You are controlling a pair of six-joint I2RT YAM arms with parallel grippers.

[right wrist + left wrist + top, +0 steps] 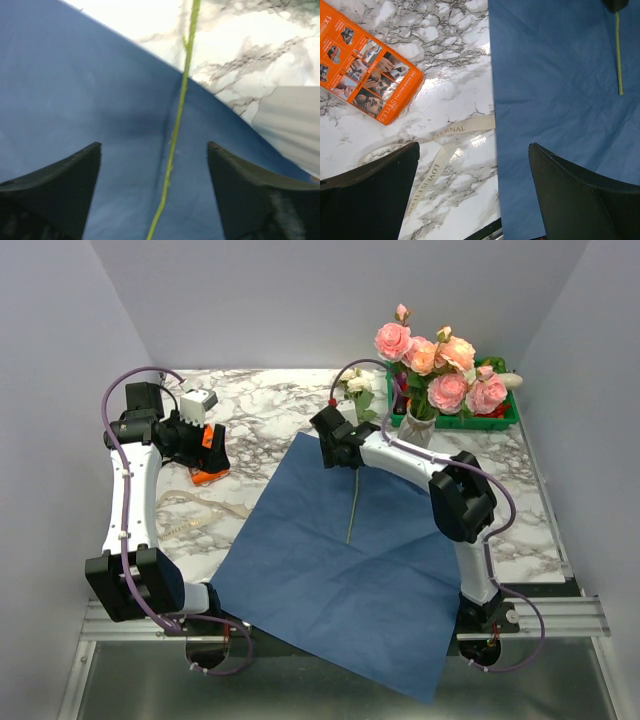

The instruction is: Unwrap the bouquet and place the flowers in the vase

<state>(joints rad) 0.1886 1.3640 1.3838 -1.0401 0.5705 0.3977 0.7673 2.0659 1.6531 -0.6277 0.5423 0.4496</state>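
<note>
Our right end effector [154, 146] hangs open over the last green-stemmed rose [352, 508] lying on the spread blue paper [340, 575], the left end effector [474, 147] open too; next we pinch its stem and carry it to the slim marbled beige vase [417, 430].

Stem [352, 508] on paper [330, 580]; vase [418, 428] behind, R.

The vase [421, 430] stands upright at the far right of the worktop [270, 410]. It is small, pale and marbled, and holds a bunch of pink and peach roses [440, 365] with green leaves. The blue paper [340, 580] lies spread flat, one corner hanging over the near edge. One more flower [353, 505] lies on it, its thin green stem running near to far and its cream bloom [356, 383] past the paper's far edge. The beige ribbon [205, 512] lies loose to the left of the paper.
</note>
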